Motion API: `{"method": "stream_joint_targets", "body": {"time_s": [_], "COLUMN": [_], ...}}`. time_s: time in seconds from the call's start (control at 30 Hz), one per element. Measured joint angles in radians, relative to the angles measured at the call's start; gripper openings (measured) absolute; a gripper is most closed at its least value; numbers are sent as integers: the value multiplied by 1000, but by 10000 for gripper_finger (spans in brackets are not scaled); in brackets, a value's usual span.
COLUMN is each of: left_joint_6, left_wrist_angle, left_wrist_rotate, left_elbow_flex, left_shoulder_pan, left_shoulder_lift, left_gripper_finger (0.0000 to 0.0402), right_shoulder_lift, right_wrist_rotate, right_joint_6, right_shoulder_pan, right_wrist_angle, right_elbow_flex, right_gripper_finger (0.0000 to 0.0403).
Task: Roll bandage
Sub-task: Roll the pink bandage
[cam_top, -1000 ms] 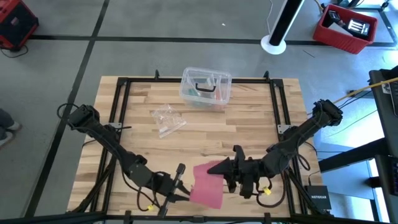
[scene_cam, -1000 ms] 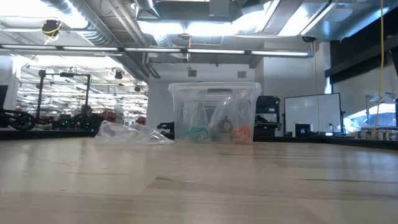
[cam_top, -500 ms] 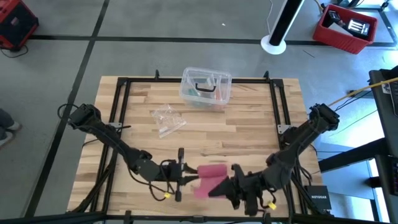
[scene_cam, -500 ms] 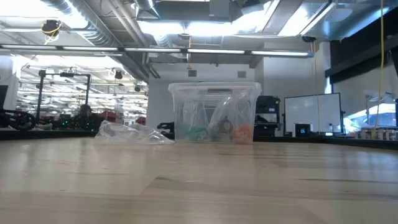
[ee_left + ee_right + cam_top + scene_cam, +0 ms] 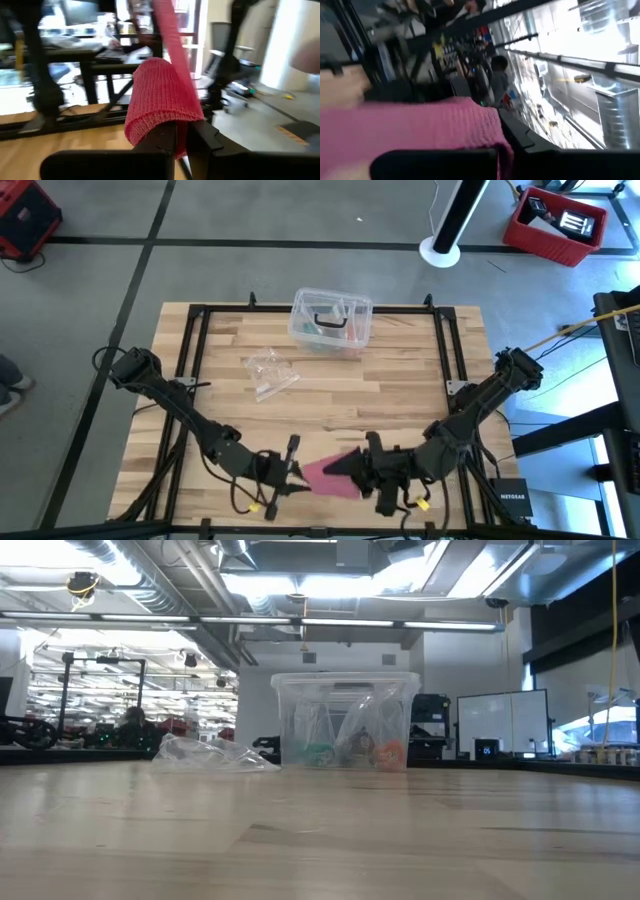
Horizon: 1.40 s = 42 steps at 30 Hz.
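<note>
— Near the bottom centre of the overhead frame, where is the bandage (image 5: pixel 330 472)?
— Stretched between my grippers. My left gripper (image 5: pixel 291 468) pinches one end; my right gripper (image 5: pixel 362 468) clamps the other.

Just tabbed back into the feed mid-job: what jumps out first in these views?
The pink bandage stands out, stretched between the left gripper and the right gripper at the table's near edge, both clamped on it. Behind them, at the far edge, sits a clear plastic box, with a crumpled wrapper nearby.
</note>
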Motion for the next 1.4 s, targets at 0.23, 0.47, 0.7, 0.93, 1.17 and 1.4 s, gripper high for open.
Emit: {"method": "stream_joint_targets", "body": {"time_s": [0.23,0.47,0.7,0.93,1.17,1.4], "left_joint_6": [80,112,206,365,546,669], "left_wrist_angle": [8,29,106,103,114,125], "left_wrist_rotate": [6,-2,-21,-128,-357,-477], "left_elbow_flex": [0,0,2,62,82,83], "left_shoulder_pan": [-81,-126,-178,-200,-203,-156], "left_shoulder_lift": [0,0,-20,-54,-89,-92], "left_gripper_finger": [17,17,17,17,17,17], "right_shoulder_lift": [-7,-24,-24,-25,-25,-25], "right_wrist_rotate": [77,115,106,63,51,92], "right_joint_6": [0,159,522,783,950,1098], "right_shoulder_pan": [-29,-65,-105,-110,-67,-17], "right_wrist_angle": [-107,-217,-379,-292,-165,-114], "right_elbow_flex": [72,79,15,-130,-216,-217], "right_gripper_finger": [6,5,3,1,1,2]}}
